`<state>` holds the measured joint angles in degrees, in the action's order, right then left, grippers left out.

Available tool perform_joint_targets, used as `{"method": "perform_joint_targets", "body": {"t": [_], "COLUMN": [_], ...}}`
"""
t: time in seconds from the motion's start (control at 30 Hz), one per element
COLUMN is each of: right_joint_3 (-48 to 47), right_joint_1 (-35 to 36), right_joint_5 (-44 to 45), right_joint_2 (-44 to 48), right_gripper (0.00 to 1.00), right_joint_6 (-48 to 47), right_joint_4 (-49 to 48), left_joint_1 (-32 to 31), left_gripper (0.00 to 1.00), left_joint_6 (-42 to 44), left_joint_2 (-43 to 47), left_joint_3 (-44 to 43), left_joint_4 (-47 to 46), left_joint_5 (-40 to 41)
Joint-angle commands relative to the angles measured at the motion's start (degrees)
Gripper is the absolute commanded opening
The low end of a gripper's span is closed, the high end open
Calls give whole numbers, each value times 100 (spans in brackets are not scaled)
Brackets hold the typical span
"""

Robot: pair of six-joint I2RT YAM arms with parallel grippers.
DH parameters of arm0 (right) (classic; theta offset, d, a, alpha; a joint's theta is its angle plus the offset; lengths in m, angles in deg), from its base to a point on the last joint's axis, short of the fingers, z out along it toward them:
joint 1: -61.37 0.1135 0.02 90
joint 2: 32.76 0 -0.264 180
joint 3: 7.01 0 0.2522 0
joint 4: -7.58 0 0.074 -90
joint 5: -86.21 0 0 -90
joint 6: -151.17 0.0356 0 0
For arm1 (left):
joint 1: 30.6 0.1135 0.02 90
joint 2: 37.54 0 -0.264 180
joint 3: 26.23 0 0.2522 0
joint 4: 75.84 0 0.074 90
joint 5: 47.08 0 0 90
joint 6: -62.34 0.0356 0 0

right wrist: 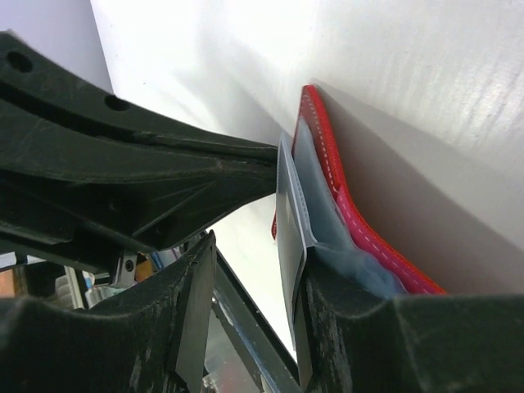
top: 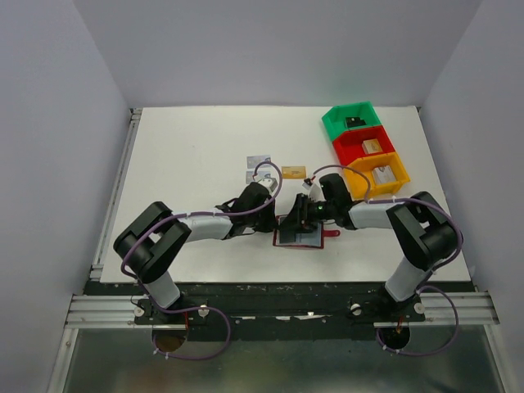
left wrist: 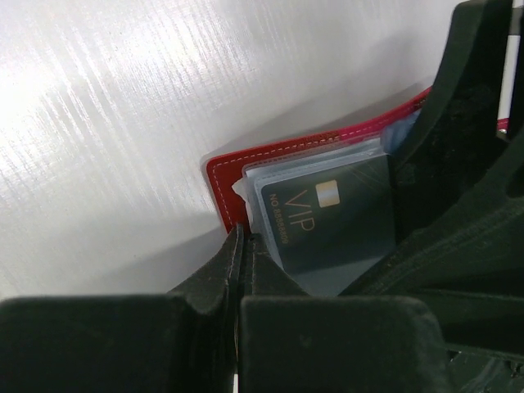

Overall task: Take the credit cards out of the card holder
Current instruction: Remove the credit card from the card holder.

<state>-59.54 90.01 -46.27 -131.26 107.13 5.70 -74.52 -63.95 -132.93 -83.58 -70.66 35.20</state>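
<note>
The dark red card holder (top: 309, 240) lies open near the table's front edge, between both grippers. My left gripper (left wrist: 242, 239) is shut, its tips touching the red border (left wrist: 219, 176) at the holder's left edge. A black credit card (left wrist: 336, 221) marked VIP sits in a clear sleeve. My right gripper (right wrist: 250, 262) is open over the holder. Its right finger (right wrist: 344, 327) rests against the raised sleeve and the card (right wrist: 288, 221) in it; the left finger stands clear of it. Two silver cards (top: 259, 160) and a gold card (top: 293, 172) lie loose on the table.
Green (top: 354, 121), red (top: 366, 146) and orange (top: 381, 170) bins stand in a row at the back right, with small items inside. The two grippers are nearly touching over the holder (right wrist: 327, 164). White walls enclose the table.
</note>
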Motion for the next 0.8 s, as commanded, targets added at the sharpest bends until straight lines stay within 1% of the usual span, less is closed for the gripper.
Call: {"method": "perform_joint_targets", "body": {"t": [0.0,0.33,0.77], "right_joint_3": [-211,-255,-237], "right_joint_1": [71,80,62], "right_joint_5": [161,328,398], "right_joint_2": [348,612,832], "right_gripper": [47,46,46], "right_joint_6": [-411,-640,-711], "right_joint_4": [631,1142,1309], "left_joint_1": [-20,112,165], "left_gripper": [0,0,0], "left_joint_6": [-237,-387,-422], "left_joint_2": [-260,-287,-322], "left_joint_3": [26,97,88], "left_joint_4": [471,524,577], "left_joint_5": [-27,17,17]}}
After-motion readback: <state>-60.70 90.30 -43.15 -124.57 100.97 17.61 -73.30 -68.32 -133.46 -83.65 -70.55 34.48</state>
